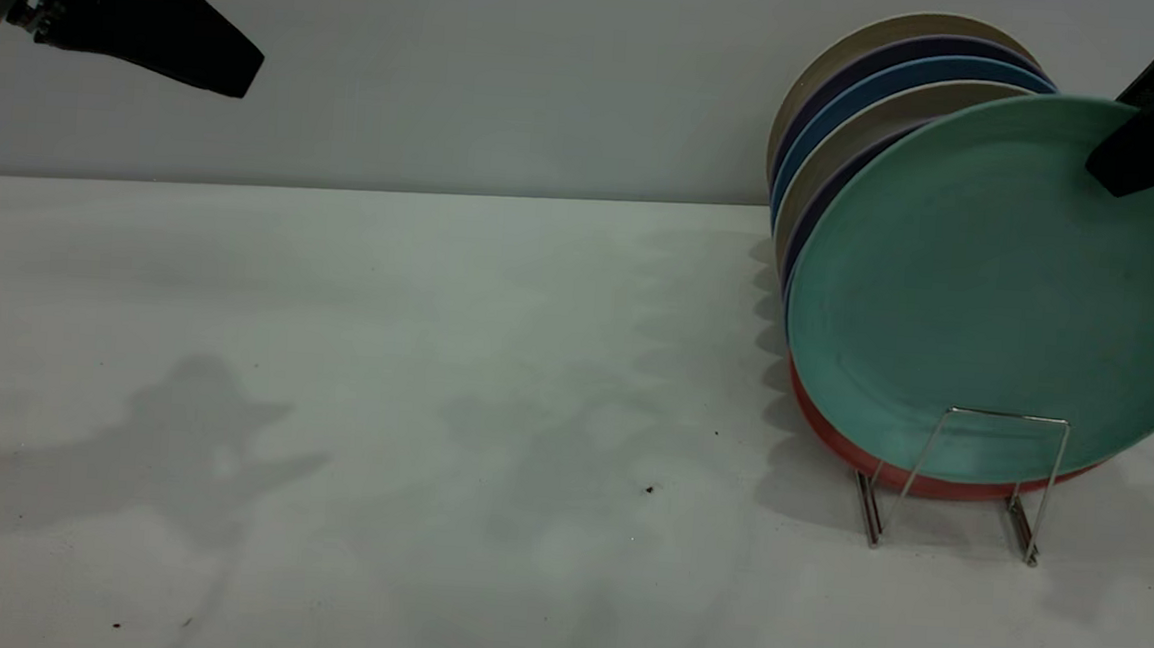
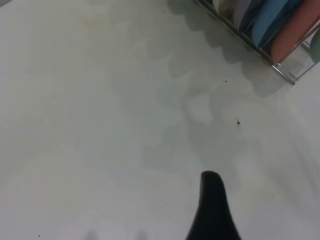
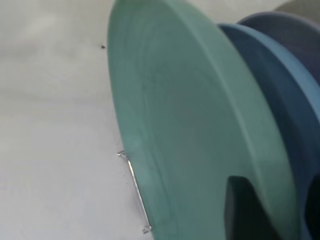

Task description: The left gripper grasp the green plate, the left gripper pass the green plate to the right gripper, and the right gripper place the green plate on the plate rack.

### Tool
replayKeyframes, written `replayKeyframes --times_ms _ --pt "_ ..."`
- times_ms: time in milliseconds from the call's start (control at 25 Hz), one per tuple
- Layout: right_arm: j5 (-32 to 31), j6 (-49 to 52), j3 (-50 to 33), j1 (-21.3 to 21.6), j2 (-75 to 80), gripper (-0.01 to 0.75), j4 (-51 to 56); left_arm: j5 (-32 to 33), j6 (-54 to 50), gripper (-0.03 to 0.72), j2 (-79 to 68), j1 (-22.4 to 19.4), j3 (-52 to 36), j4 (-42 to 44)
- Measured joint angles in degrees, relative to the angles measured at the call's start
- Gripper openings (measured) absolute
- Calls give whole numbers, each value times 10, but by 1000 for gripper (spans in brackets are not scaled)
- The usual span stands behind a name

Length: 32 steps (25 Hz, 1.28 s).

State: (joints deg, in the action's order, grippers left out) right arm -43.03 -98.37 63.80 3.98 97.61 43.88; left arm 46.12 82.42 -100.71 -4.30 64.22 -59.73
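Note:
The green plate (image 1: pixel 990 289) (image 3: pixel 190 125) is tilted just above its place at the front of the plate rack (image 1: pixel 1007 414) (image 3: pixel 135 185), its lower edge behind the front wire loop. My right gripper (image 1: pixel 1112 176) (image 3: pixel 282 192) is at the plate's top right rim, letting go of it: one black finger (image 3: pixel 245 210) lies on the face, the other sits behind the rim. My left gripper (image 1: pixel 242 73) (image 2: pixel 250 220) hangs high at the far left, away from the plates, open and holding nothing. Only one of its fingers (image 2: pixel 212 205) shows in the left wrist view.
Behind the green plate the rack holds a salmon plate (image 1: pixel 826 424) (image 2: pixel 295 30), dark blue and blue plates (image 1: pixel 851 100) (image 2: pixel 270 20) and beige ones (image 1: pixel 895 33). The white table (image 1: pixel 382 402) stretches out to the left of the rack, with a grey wall behind.

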Motion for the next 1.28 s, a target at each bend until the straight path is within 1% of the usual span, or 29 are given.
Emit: replayKeyframes --times_ms 120,200,480,640,760,880,960,1120,1280 --pt "-7 7 0 0 0 399 0 0 0 570 0 0 0 0" --pt "-16 8 0 0 0 416 0 0 0 570 0 0 0 0" --pt "-37 10 0 0 -31 421 6 0 0 569 0 0 0 0" --pt "-93 39 0 0 -77 421 7 0 -31 568 10 0 0 1" --pt "-145 152 0 0 -132 423 7 2 -96 568 49 -3 0 24" --pt "-223 354 0 0 -204 423 -2 23 -205 568 110 -7 0 83" --pt "-256 449 0 0 -258 423 -19 51 -283 568 158 -7 0 134" --pt "-272 627 -5 0 -356 423 -120 116 -440 568 248 -7 0 241" --pt "-279 731 -54 0 -454 423 -245 170 -552 568 328 -7 0 328"
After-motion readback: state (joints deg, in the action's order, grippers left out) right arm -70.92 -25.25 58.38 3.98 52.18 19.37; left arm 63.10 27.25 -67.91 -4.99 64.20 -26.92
